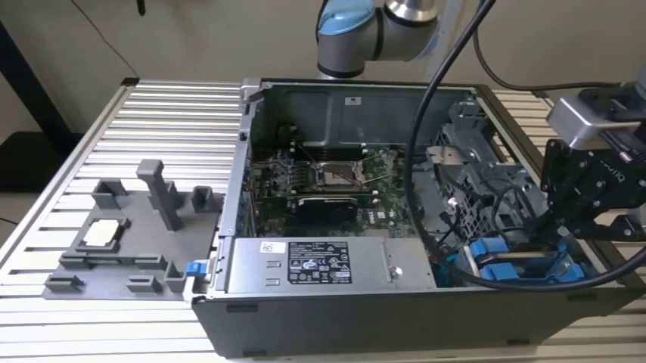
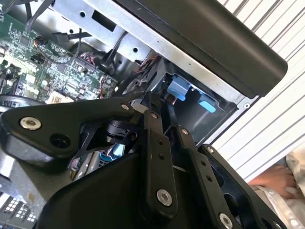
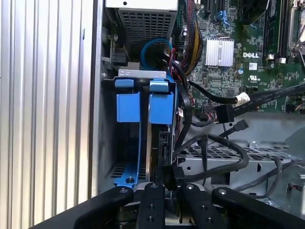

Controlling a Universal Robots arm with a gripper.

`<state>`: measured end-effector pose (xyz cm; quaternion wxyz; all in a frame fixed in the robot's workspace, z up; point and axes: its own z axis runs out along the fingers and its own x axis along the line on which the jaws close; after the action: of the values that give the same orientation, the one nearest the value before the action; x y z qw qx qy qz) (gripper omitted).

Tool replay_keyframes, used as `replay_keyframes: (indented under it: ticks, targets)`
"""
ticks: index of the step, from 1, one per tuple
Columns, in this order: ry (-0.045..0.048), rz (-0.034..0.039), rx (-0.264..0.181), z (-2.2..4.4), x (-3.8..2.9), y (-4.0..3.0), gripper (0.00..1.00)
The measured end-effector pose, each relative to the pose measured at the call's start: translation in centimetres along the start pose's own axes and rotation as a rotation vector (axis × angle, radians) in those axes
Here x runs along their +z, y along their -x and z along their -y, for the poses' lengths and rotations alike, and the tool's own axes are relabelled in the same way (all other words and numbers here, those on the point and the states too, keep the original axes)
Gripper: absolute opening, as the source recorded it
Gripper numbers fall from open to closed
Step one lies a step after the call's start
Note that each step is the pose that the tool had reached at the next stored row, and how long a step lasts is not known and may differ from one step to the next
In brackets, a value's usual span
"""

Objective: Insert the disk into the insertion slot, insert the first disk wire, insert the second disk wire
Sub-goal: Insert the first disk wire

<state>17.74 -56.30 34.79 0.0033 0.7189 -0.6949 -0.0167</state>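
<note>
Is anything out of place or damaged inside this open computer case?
Nothing looks damaged. Two black cable connectors hang unplugged between the green motherboard and the grey sheet-metal drive cage; these loose ends look untidy.

Most of the disk [image 3: 161, 109] hidden — claw [image 3: 170, 183] cut off (picture edge).

Caption: one camera off the arm, two riding close on its wrist.
My exterior view looks down from a moderate distance onto the open computer case [image 1: 404, 325] on the bench [image 1: 151, 113]. Both wrist views peer past the gripper [image 3: 167, 174], very near, into a corner of the drive cage [image 3: 224, 155], sharing the blue carriers [image 3: 143, 107] and motherboard [image 3: 238, 62].
</note>
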Motion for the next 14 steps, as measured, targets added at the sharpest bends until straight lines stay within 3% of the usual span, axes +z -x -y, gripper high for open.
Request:
replay_keyframes:
  ticks: [14]
  targets:
    - [-0.0006,0.0006,0.025,-0.03,0.30,-0.01,0.19]
